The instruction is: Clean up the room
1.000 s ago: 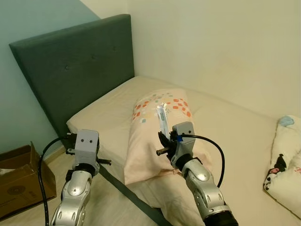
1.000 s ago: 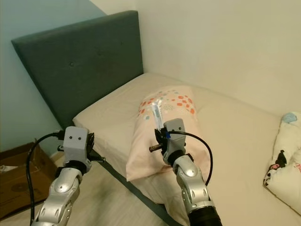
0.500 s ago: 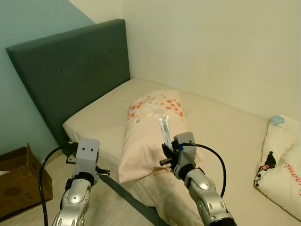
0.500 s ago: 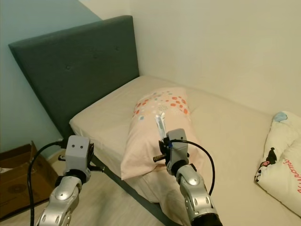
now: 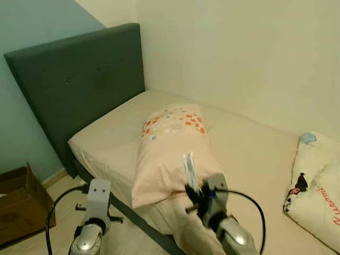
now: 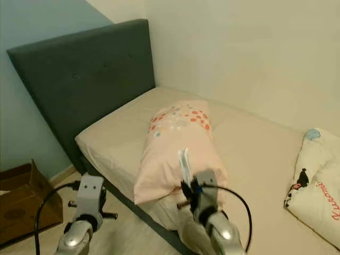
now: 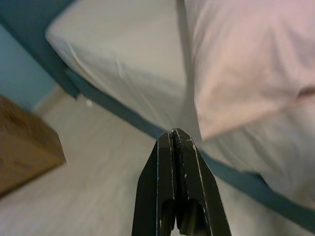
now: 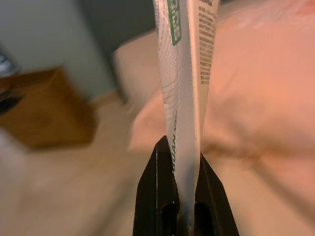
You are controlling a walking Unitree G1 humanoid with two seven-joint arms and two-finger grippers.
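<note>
My right gripper [image 5: 194, 192] is shut on a flat white tube [image 5: 189, 169] with green and black print, holding it upright in front of the near end of a pink pillow [image 5: 170, 143] with coloured dots. In the right wrist view the tube [image 8: 186, 73] rises from between the fingers [image 8: 158, 191]. The pillow lies lengthwise on the beige bed [image 5: 255, 154]. My left gripper [image 7: 173, 135] is shut with nothing in it and hangs over the wooden floor beside the bed's dark base. The left arm [image 5: 98, 195] is low at the bed's corner.
A dark grey headboard [image 5: 69, 79] stands against the blue wall on the left. An open cardboard box [image 5: 16, 199] sits on the floor at far left. A white cushion with cartoon print [image 5: 319, 180] lies on the bed's right side.
The view has shifted, and both arms now sit lower in the picture. The right gripper keeps hold of the tube, which now stands before the pillow's near end.
</note>
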